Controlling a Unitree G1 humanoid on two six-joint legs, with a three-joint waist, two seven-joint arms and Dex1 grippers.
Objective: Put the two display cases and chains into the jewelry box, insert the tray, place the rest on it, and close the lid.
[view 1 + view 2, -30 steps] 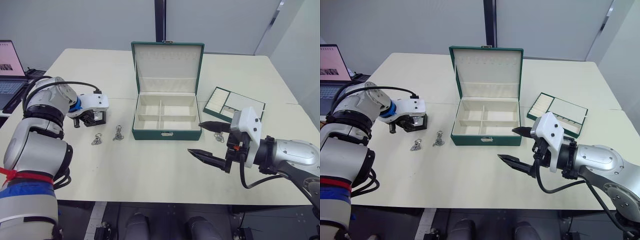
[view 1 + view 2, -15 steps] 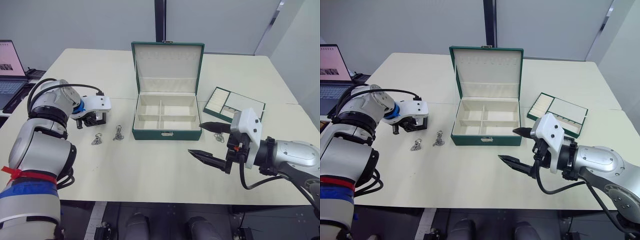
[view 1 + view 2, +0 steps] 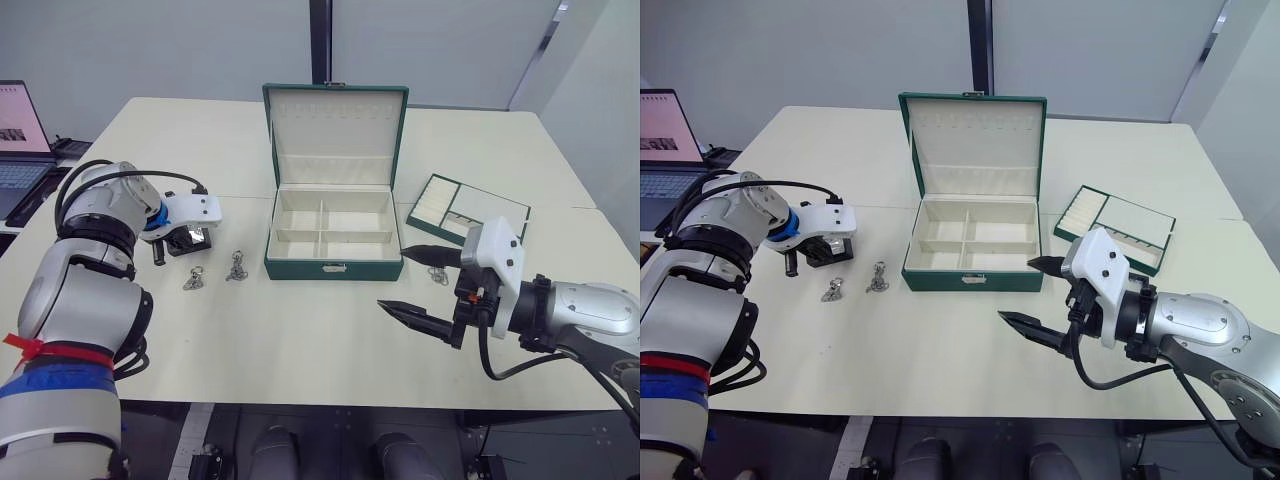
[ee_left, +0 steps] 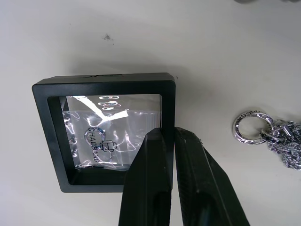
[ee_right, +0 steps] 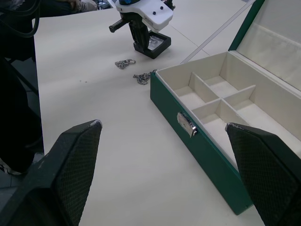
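Observation:
One display case (image 4: 108,136), a black square frame with a clear window, lies on the table left of the jewelry box (image 3: 333,238). My left gripper (image 3: 188,236) is shut on the frame's edge, with a finger (image 4: 150,179) on either side of it. Two chains (image 3: 193,280) (image 3: 237,268) lie just in front of it, one of them close to the case (image 4: 270,141). The box stands open with its lid (image 3: 335,130) upright and its compartments bare. The tray (image 3: 470,207) sits right of the box, with another chain (image 3: 438,274) in front of it. My right gripper (image 3: 391,278) hovers open, in front of the box's right corner.
A laptop (image 3: 20,140) stands at the table's far left edge. The table's front edge runs well in front of my right gripper. Bare tabletop (image 3: 300,330) lies in front of the box between the two arms.
My left gripper has closed on the display case. The right arm, box and tray stay where they were.

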